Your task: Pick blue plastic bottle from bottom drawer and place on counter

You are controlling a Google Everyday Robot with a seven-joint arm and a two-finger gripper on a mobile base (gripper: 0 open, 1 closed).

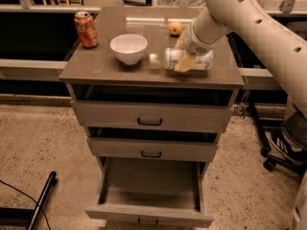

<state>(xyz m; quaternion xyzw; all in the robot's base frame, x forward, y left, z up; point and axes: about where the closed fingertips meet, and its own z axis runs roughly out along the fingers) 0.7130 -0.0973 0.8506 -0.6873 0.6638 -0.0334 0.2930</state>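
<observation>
The blue plastic bottle [192,59] lies on its side at the right front of the counter [103,67], with its white cap pointing left towards the bowl. My gripper [185,61] reaches down from the upper right and is opening at the bottle's middle, with one yellowish finger across its front. The bottom drawer [151,182] is pulled fully out below, and nothing shows inside it.
A white bowl [128,48], a red soda can [86,29] and an orange fruit [175,28] stand on the counter. The top drawer [149,117] and the middle drawer [151,150] are slightly ajar. Chair wheels [268,163] are at the right, and a black bar [42,199] lies on the floor at the left.
</observation>
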